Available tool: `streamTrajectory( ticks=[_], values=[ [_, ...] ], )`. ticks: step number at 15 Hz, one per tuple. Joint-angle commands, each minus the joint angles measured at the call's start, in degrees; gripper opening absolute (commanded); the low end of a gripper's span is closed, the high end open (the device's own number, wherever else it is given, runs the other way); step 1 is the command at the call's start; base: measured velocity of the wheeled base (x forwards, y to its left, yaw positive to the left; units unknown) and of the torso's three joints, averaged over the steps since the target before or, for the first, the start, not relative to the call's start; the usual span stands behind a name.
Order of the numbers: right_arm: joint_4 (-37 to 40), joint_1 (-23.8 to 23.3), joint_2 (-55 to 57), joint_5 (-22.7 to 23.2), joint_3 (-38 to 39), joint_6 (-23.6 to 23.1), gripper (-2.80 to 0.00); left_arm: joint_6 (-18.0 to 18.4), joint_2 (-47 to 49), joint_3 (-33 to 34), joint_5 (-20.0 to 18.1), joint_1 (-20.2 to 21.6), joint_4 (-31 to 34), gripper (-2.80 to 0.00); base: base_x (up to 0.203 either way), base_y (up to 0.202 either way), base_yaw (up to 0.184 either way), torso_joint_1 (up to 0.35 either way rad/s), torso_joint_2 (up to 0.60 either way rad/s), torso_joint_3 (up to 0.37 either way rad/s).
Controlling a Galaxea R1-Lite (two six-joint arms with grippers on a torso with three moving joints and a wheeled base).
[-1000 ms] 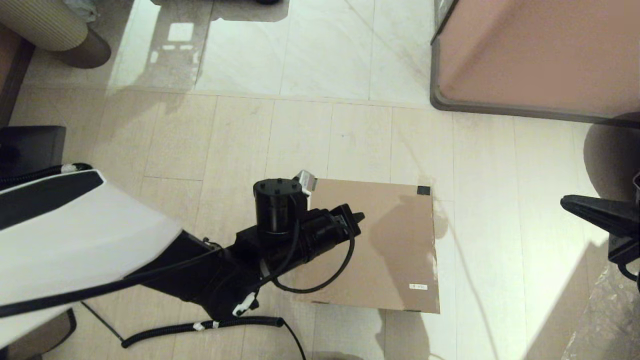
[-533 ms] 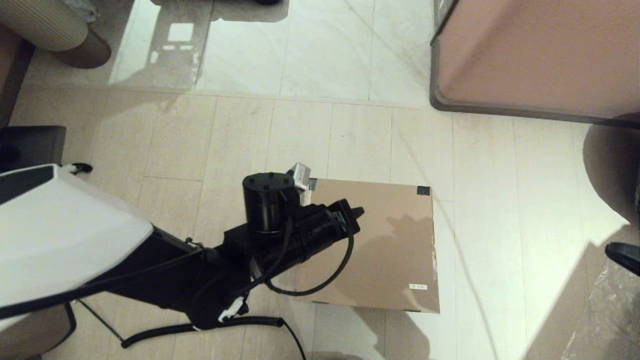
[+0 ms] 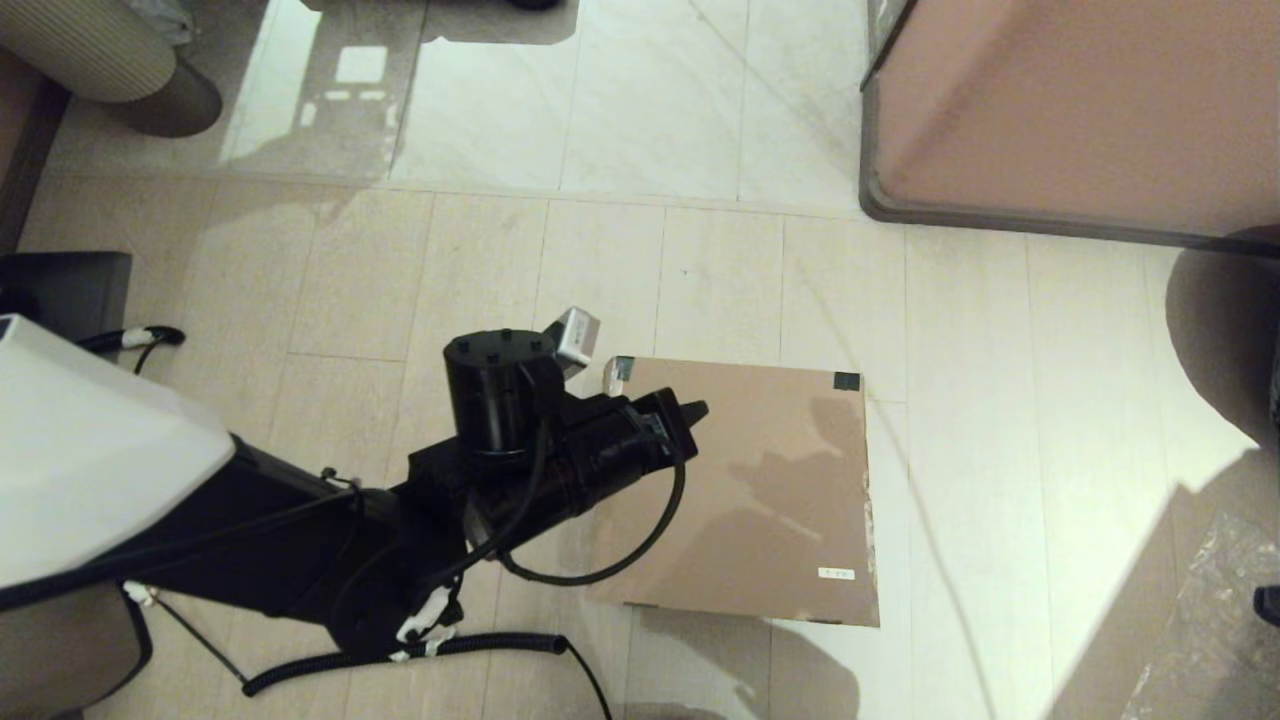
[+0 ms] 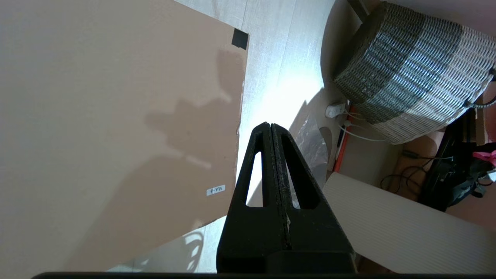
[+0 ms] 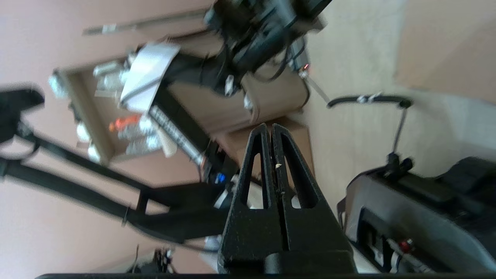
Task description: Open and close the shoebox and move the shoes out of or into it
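Note:
The shoebox [image 3: 770, 490] lies on the floor with its lid down flat. Dark tape [image 3: 846, 380] marks a far corner and a small white label [image 3: 836, 573] sits near the front right. In the left wrist view the lid [image 4: 116, 116] fills the picture's left half. My left gripper [image 3: 693, 412] hovers above the box's left part, shut [image 4: 270, 126] with nothing in it. The right gripper [image 5: 270, 127] is shut and empty, off to the right; only a dark sliver of that arm [image 3: 1268, 603] shows in the head view. The shoes are out of view.
A large pinkish-brown block with a dark rim [image 3: 1070, 110] stands at the far right. A ribbed beige cylinder sits at the far left. A black corrugated cable [image 3: 400, 655] runs along the floor by the box's near left corner. Crinkled plastic [image 3: 1210, 620] lies at the right.
My left arm has moved slightly up and to the left, still over the lid. The right gripper has slid out past the head view's right edge. The box has not moved.

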Motion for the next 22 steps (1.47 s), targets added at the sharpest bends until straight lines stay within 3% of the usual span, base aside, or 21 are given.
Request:
streamTrajectory(
  ticks=[1, 5, 7, 10, 14, 16, 19, 20, 22],
  values=[
    [-0.5, 3.4, -3.0, 0.5, 2.8, 0.7, -2.80, 0.1, -1.1, 2.1, 0.1, 0.5, -0.4, -2.80, 0.000, 0.000, 0.000, 0.000, 0.00, 0.000],
    [-0.4, 2.8, -2.0, 0.5, 4.6, 1.6, -2.80, 1.8, -10.5, 14.2, 3.6, 4.4, -0.7, -2.80, 0.000, 0.000, 0.000, 0.000, 0.00, 0.000],
    [6.1, -1.1, -1.9, 0.5, 4.6, 1.9, -2.80, 3.5, -18.2, 21.5, 4.0, 9.3, -0.5, -2.80, 0.000, 0.000, 0.000, 0.000, 0.00, 0.000],
    [13.5, -7.8, -1.9, 0.5, 4.6, 2.0, -2.80, 9.4, -30.2, 36.6, 4.0, 20.5, -0.5, -2.80, 0.000, 0.000, 0.000, 0.000, 0.00, 0.000],
    [11.9, -7.7, -1.2, 0.5, 4.6, 1.8, -2.80, 14.1, -42.7, 52.9, 3.5, 27.8, -0.4, -2.80, 0.000, 0.000, 0.000, 0.000, 0.00, 0.000],
    [9.3, -7.7, 0.2, 0.5, 4.6, 1.9, -2.80, 19.1, -47.1, 53.9, 3.6, 32.6, 1.0, -2.80, 0.000, 0.000, 0.000, 0.000, 0.00, 0.000],
    [8.4, -7.7, 1.0, 0.5, 4.6, 1.9, -2.80, 29.9, -55.1, 54.0, 3.1, 38.4, 3.8, -2.80, 0.000, 0.000, 0.000, 0.000, 0.00, 0.000],
    [8.4, -7.7, 1.2, 0.5, 4.6, 1.8, -2.80, 32.0, -59.7, 54.0, 2.7, 38.8, 6.9, -2.80, 0.000, 0.000, 0.000, 0.000, 0.00, 0.000],
    [7.5, -7.8, 1.5, 0.5, 4.6, 1.8, -2.80, 36.4, -72.7, 54.0, 2.3, 39.1, 19.1, -2.80, 0.000, 0.000, 0.000, 0.000, 0.00, 0.000]
  ],
)
